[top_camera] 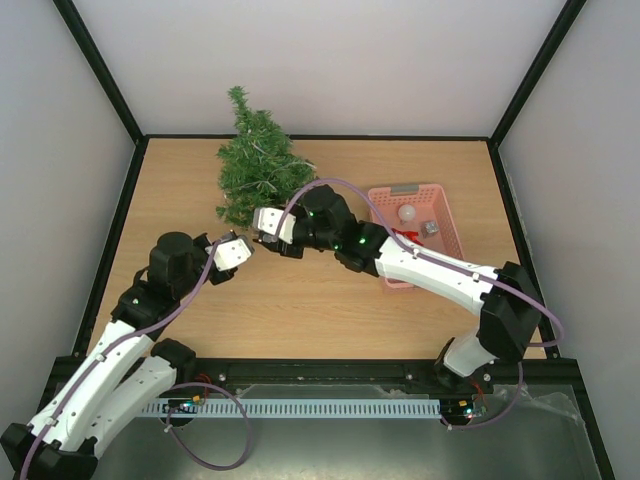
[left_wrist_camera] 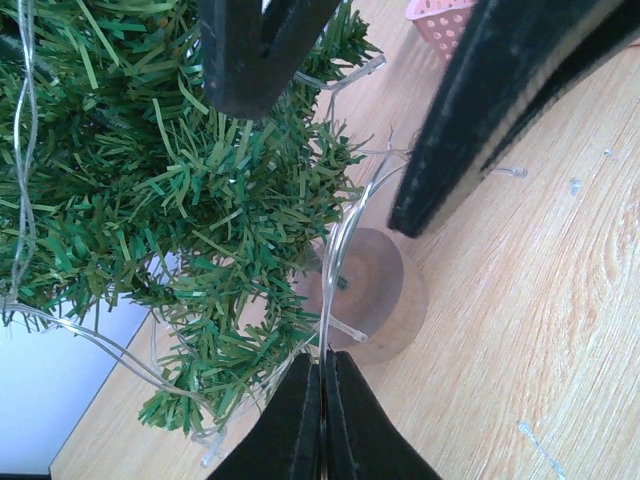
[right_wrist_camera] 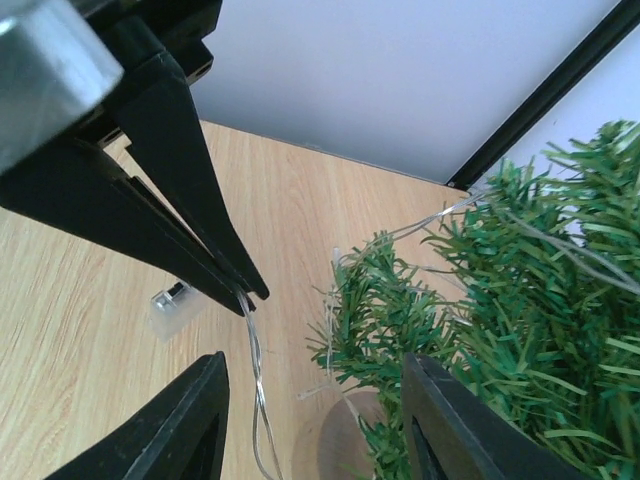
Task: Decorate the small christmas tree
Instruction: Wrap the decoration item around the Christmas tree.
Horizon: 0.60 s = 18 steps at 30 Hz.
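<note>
Wooden worktop (top_camera: 300,310): small christmas tree (top_camera: 258,165) upright at rear left.
Left hand (left_wrist_camera: 322,365) clenched on thin light wire (left_wrist_camera: 330,280); right hand (right_wrist_camera: 312,372) half open, empty; both low beside the tree.

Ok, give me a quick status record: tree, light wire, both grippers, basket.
tree: small christmas tree standing on its wooden base near the table's far edge
light wire: thin clear light wire draped through the branches, running down past the base
left gripper: left gripper shut on the light wire
right gripper: right gripper open, holding nothing, beside the lower branches
basket: pink basket right of the tree, white ball inside
</note>
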### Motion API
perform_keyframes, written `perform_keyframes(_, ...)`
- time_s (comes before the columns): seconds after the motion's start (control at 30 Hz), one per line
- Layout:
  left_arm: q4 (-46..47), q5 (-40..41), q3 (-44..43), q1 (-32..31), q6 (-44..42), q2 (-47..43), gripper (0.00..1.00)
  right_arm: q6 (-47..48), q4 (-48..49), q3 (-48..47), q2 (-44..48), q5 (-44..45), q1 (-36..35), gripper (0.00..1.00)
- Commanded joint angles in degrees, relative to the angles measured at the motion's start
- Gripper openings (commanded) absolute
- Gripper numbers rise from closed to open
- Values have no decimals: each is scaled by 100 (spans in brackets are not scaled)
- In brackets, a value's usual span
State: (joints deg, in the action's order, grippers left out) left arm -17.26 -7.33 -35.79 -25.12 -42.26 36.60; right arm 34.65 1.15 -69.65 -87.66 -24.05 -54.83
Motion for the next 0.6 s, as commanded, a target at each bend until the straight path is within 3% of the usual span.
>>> perform_keyframes(0.0,196,-129,100,-32,-49,-94,2,359,-272,-214,-106,-175,-51,45)
perform_keyframes(0.1,208,-102,88,-36,-51,-116,2,451,-450,-357,-222,-206,-53,41)
perform_keyframes(0.27,205,-137,79,-60,-24,-141,2,516,-552,-454,-265,-356,-55,22)
perform_keyframes(0.4,205,-128,100,-71,-19,-226,2,506,-575,-493,-280,-364,-56,14)
perform_keyframes(0.47,214,-128,101,-72,-25,-253,2,550,-717,-595,-343,-380,-63,3)
perform_keyframes(0.57,231,-128,85,-72,13,-263,2,585,-734,-633,-368,-383,-71,2)
